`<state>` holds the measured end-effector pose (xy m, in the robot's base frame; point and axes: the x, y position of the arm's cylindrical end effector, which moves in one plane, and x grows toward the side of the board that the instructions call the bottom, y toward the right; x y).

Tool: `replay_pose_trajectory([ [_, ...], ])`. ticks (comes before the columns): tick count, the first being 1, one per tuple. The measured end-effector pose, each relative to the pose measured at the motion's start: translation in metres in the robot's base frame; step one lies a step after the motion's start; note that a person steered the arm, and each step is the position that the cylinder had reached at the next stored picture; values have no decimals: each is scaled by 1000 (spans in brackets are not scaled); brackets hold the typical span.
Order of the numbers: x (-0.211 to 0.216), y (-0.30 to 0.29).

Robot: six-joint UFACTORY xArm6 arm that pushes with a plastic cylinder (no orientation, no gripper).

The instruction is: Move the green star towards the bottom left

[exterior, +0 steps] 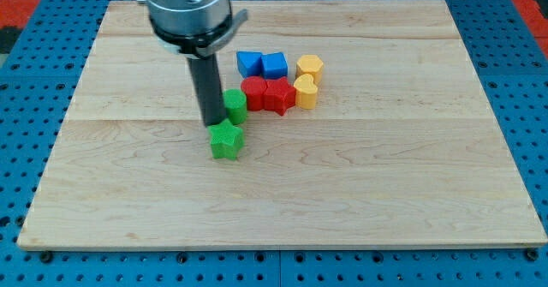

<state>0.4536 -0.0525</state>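
The green star lies near the middle of the wooden board. My tip stands just above the star's upper left edge, close to it or touching. A second green block, a cylinder, sits right of the rod and above the star. The rod hides part of that block's left side.
A cluster lies right of the rod: two blue blocks, two red blocks, and two yellow blocks. The board sits on a blue pegboard surface.
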Motion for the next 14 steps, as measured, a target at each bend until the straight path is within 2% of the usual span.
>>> replay_pose_trajectory([
  [1, 0, 85],
  [2, -1, 137],
  [3, 31, 152],
  [4, 34, 91],
  [5, 35, -1],
  [6, 35, -44],
  [14, 28, 8],
])
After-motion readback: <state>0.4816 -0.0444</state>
